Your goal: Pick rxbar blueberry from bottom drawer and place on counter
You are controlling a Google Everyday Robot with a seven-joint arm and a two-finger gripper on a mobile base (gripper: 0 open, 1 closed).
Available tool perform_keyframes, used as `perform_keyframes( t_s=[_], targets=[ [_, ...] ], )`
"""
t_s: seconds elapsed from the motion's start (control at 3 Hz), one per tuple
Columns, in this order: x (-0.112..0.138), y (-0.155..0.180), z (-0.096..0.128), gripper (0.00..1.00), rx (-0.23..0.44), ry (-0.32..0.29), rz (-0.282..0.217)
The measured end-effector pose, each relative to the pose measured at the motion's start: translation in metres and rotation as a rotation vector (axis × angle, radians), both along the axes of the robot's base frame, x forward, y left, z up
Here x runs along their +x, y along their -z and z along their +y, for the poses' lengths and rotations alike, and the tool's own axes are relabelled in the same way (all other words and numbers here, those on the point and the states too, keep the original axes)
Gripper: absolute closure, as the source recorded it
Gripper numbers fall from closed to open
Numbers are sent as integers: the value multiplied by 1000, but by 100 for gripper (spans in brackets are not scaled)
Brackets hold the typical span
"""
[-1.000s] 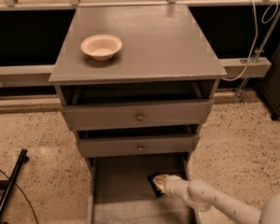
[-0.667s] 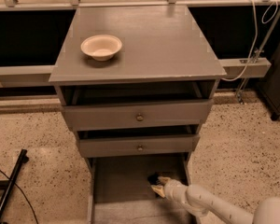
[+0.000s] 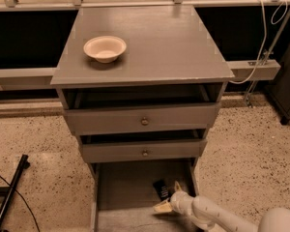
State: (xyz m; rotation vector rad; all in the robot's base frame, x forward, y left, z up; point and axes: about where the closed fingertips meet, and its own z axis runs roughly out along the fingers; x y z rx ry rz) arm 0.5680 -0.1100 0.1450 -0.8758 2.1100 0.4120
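- The counter is the broad flat place where the bar is to go, with a bowl at its 10 o'clock.
- The bottom drawer is open, and the snack bar lies on its floor toward 2 o'clock.
- The pincer sits low in the drawer, spread wide and holding nothing.
- The snack bar looks light, thin and slick, so it is best pinched across its narrow sides. It lies just at the pincer's 11 o'clock; I cannot tell if they touch.
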Motion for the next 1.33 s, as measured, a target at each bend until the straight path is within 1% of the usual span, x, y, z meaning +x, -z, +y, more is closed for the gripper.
perform_keyframes(
  t_s=[0.33, 0.67, 1.0, 1.33],
  targets=[
    [-3, 27, -5, 18, 21, 21, 51],
    [-3, 34, -7, 42, 38, 30, 63],
    [-3, 33, -7, 65, 51, 30, 61],
    [-1, 31, -3, 88, 96, 15, 49]
  ],
)
